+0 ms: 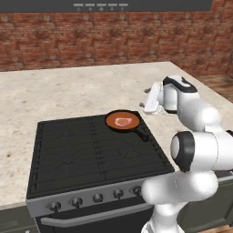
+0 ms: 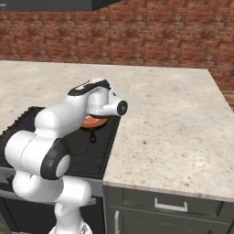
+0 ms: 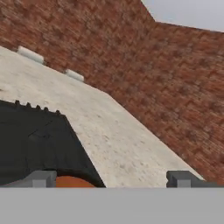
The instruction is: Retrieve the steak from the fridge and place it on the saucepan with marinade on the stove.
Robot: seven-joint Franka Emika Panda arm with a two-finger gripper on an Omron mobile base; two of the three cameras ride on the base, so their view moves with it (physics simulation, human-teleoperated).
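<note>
Your gripper (image 3: 112,178) hangs wide open and empty just beside the saucepan (image 1: 123,121) at the stove's (image 1: 91,150) back right corner, because the steak (image 1: 123,121) already lies in its marinade (image 1: 114,123).

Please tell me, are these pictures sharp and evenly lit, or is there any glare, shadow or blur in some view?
Left base view: flat even light, no glare on the stove; the steak in the saucepan looks soft. Right base view: the counter is evenly bright, and the arm partly hides the pan. Hand view: the brick wall is coarse and slightly blurred.
</note>
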